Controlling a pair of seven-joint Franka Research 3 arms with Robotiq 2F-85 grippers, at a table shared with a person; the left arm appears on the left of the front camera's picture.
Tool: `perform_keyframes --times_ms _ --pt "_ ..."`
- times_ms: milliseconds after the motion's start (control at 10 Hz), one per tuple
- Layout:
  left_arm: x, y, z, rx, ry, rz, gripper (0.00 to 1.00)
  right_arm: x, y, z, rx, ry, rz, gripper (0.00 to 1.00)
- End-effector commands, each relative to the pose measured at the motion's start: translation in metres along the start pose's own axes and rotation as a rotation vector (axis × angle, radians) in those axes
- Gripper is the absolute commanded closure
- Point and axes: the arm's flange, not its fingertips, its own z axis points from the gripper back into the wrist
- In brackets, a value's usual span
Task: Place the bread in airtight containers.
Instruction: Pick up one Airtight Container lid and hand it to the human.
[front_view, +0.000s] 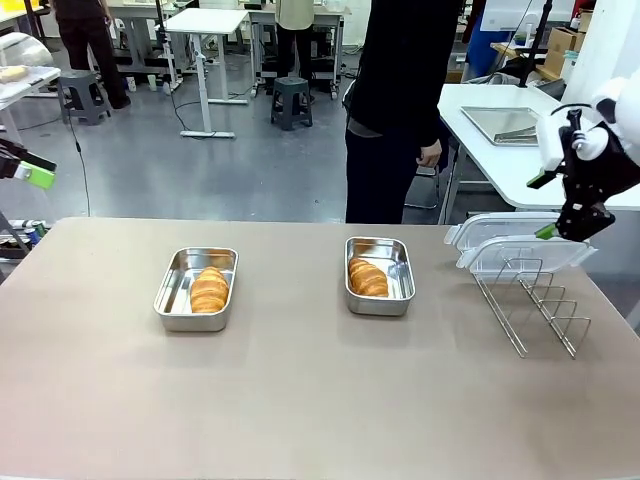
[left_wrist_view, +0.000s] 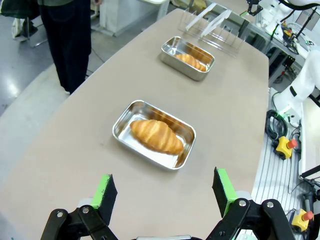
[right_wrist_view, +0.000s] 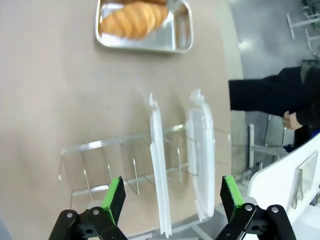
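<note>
Left gripper, right gripper: wide open, empty. Clear lids at 3 o'clock: probably light, bendy, slick; pinch top rim.

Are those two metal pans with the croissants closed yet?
No, open. The left pan and right pan lie uncovered; both lids stand in the wire rack.

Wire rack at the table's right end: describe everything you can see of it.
The wire rack is a thin, shiny metal frame with upright loop dividers forming slots. It sits on the tan table, right of both pans. Two clear, white-rimmed lids stand on edge in slots at one end; the other slots hold nothing. The open right gripper hangs above, clear of the wires.
</note>
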Motion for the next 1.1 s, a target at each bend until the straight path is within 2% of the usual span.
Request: perform_keyframes --times_ms 0,400,900,1000 --pt "0.0 -0.001 0.001 -0.007 -0.007 -0.016 0.0 0.001 -0.002 -0.007 0.025 0.096 -0.025 0.0" --pt "0.0 -0.001 0.001 -0.007 -0.007 -0.016 0.0 -0.01 -0.011 -0.033 0.086 0.16 -0.015 0.0" --pt "0.0 -0.001 0.001 -0.007 -0.007 -0.016 0.0 -0.02 -0.02 -0.057 0.151 0.138 0.004 0.0" --pt "0.0 -0.001 0.001 -0.007 -0.007 -0.016 0.0 -0.022 -0.019 -0.059 0.164 0.142 0.02 0.59"
